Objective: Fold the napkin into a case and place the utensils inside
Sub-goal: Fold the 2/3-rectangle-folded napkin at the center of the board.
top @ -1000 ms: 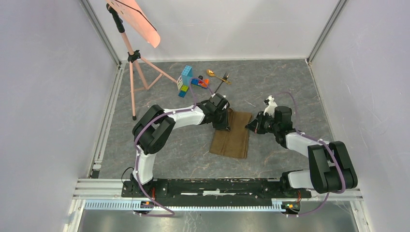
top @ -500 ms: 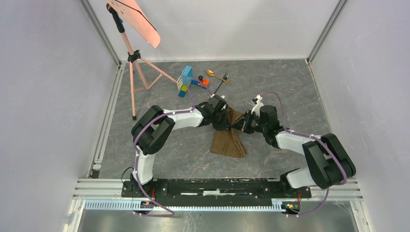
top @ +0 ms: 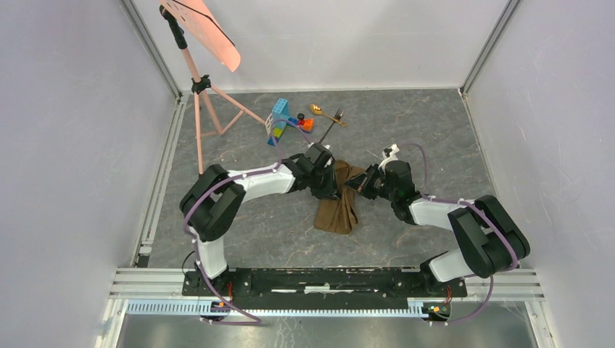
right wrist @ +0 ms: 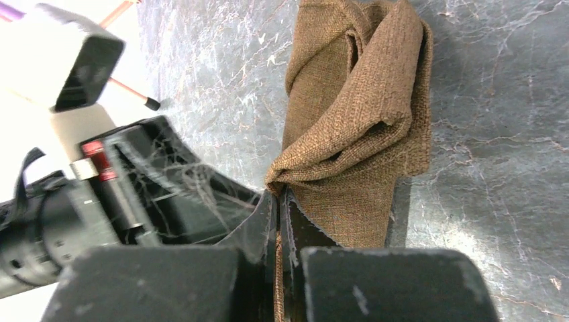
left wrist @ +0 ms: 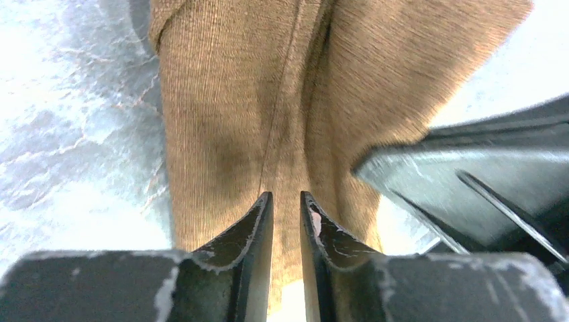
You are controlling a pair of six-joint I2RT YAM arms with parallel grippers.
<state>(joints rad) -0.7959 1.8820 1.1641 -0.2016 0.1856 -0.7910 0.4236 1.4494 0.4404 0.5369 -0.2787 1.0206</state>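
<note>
The brown napkin (top: pixel 338 214) lies bunched on the grey table, its right side lifted and rolled over to the left. My right gripper (top: pixel 360 185) is shut on a folded edge of the napkin (right wrist: pixel 362 100); the cloth runs between its fingertips (right wrist: pixel 278 193). My left gripper (top: pixel 327 186) sits at the napkin's upper left, jaws nearly together with cloth (left wrist: pixel 228 100) below the narrow, empty gap (left wrist: pixel 286 196). The two grippers are very close together. The gold spoon (top: pixel 317 110) and the thin dark fork (top: pixel 332 125) lie at the far side of the table, apart from the napkin.
Colourful toy blocks (top: pixel 278 118) and a small orange toy (top: pixel 305 124) lie just left of the utensils. A pink tripod stand (top: pixel 201 98) stands at the far left. Grey walls enclose the table on three sides.
My right gripper has moved left with the napkin's right edge, up against the left gripper. The napkin has gone from flat and wide to narrow and bunched. The left gripper shifted slightly left.
</note>
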